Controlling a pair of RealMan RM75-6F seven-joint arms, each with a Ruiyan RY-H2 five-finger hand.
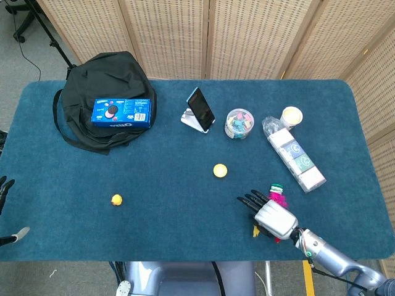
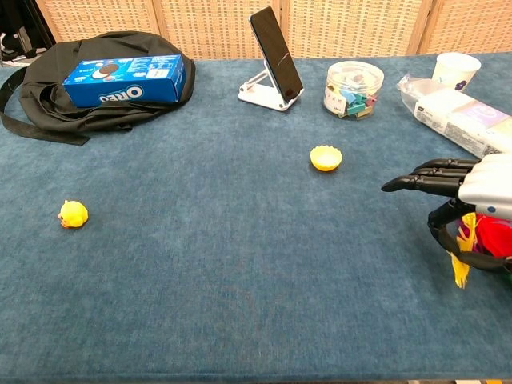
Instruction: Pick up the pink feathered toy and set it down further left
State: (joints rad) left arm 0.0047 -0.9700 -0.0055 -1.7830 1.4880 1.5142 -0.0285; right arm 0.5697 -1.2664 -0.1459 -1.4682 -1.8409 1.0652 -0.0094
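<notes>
Head view: right hand (image 1: 272, 216) low over the blue table (image 1: 173, 166) near its near right edge, dark fingers (image 1: 250, 201) stretched out toward the left, thumb curled under; pink feathered toy (image 1: 278, 198) tucked beneath and just beyond the palm, pink tuft and green tip poking out on the far side, a yellow feather at the near side. Left hand (image 1: 6, 209) barely showing at the left edge of the picture, off the table; state cannot be told. Yellow cup (image 1: 220, 170) toward the middle, small yellow duck (image 1: 116, 199) well to the left.

Chest view: right hand (image 2: 468, 194) at the right edge, fingers (image 2: 420, 178) held straight and together pointing left, thumb hooked down around the pink feathered toy (image 2: 488, 237), red-pink body pressed under the palm, yellow feather dangling close to the cloth. Whether the toy touches the table cannot be told. Yellow cup (image 2: 326, 158) apart near the middle, far side; small yellow duck (image 2: 73, 214) well off to the left
</notes>
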